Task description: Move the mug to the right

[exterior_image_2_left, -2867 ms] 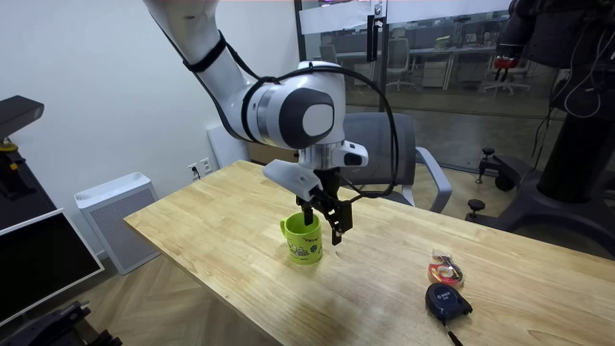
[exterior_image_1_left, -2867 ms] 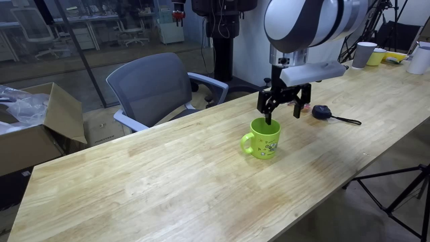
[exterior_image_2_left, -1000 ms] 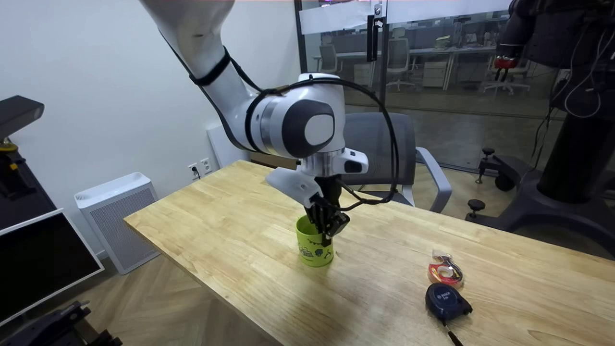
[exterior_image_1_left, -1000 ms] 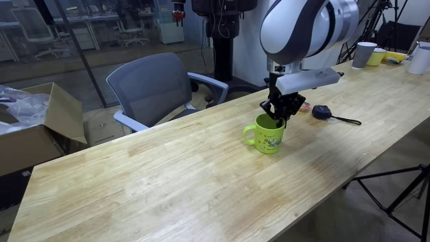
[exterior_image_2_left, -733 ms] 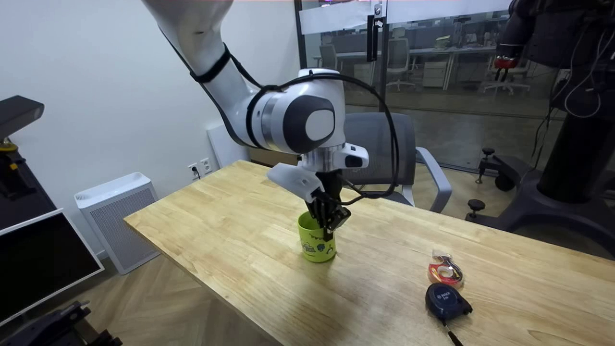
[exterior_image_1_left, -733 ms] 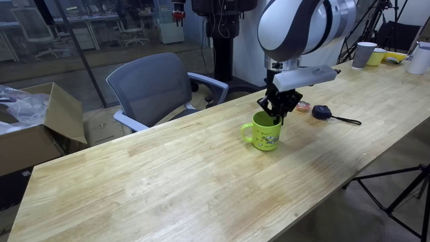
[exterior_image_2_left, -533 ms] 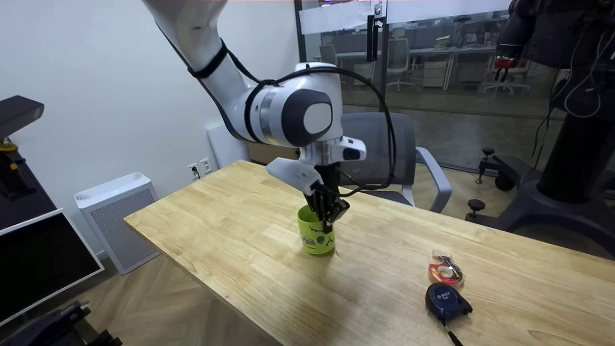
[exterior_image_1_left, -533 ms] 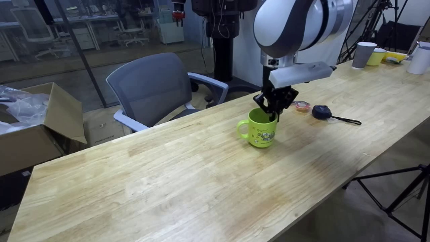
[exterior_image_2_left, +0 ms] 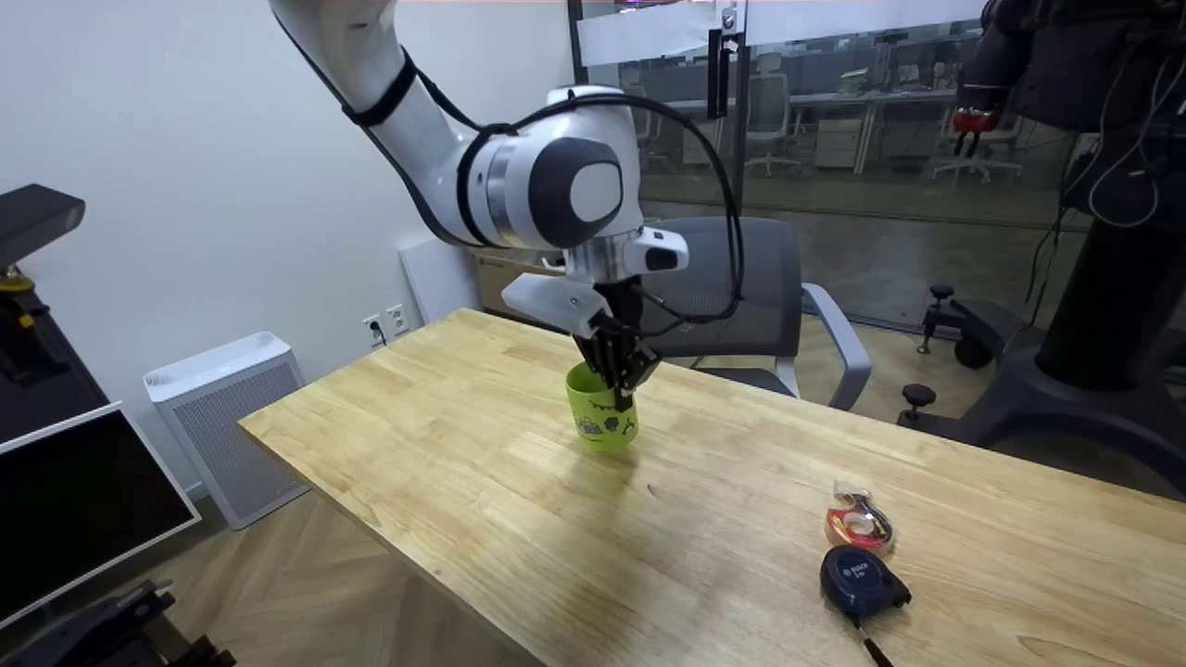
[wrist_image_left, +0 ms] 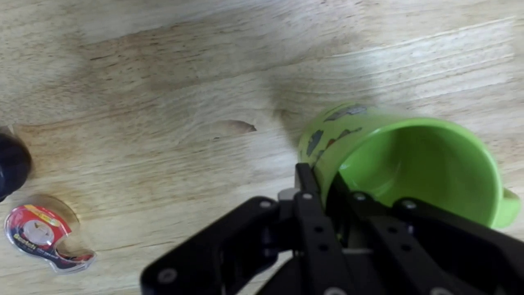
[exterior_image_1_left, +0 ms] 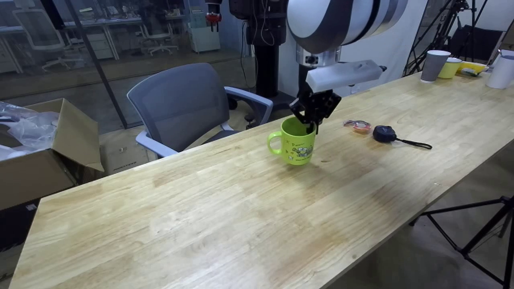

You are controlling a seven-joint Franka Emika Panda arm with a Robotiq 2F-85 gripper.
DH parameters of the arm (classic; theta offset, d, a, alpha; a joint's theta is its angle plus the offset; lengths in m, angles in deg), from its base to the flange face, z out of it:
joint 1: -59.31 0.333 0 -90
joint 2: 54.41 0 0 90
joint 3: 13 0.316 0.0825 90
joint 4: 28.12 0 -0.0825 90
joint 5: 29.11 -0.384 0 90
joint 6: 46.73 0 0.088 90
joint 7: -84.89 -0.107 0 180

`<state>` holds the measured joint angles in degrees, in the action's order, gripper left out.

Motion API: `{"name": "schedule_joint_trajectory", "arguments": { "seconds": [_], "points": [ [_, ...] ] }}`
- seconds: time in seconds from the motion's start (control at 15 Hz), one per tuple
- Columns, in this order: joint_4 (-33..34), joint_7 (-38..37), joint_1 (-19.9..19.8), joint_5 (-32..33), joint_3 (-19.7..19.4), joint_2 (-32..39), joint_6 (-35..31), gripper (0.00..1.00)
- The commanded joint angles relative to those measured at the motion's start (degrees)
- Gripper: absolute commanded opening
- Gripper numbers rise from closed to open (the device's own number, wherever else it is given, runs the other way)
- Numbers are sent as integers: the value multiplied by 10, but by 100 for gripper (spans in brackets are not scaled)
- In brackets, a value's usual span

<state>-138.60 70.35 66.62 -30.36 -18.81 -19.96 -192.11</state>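
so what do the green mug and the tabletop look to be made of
Green mug: glossy, perhaps plastic or glazed ceramic; highlights show inside, but the look leaves it open. Tabletop: probably wood or wood-look laminate, with a soft sheen; grain and joined strips show.

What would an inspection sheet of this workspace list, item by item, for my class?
Surface: light wooden table, with a small brown mark.
Job's things: lime-green mug with printed figures; whether its base touches the table is hard to tell.
Clutter: tape dispenser and dark tape measure; grey cup, yellow cup and white container at the table's far end.
Gripper: jaws clamped on the mug's wall, one inside and one outside, opposite the handle.
Cables: black cable looping out from the arm.
Surroundings: office chair beside the table; open cardboard box holding clear plastic.
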Motion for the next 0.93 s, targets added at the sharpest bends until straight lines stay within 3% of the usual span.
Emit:
{"name": "schedule_joint_trajectory", "arguments": {
  "seconds": [0.0,0.87],
  "points": [
    [8,-23,5,11,1,-18,14,3],
    [5,1,-55,-4,-5,-18,38,3]
  ]
}}
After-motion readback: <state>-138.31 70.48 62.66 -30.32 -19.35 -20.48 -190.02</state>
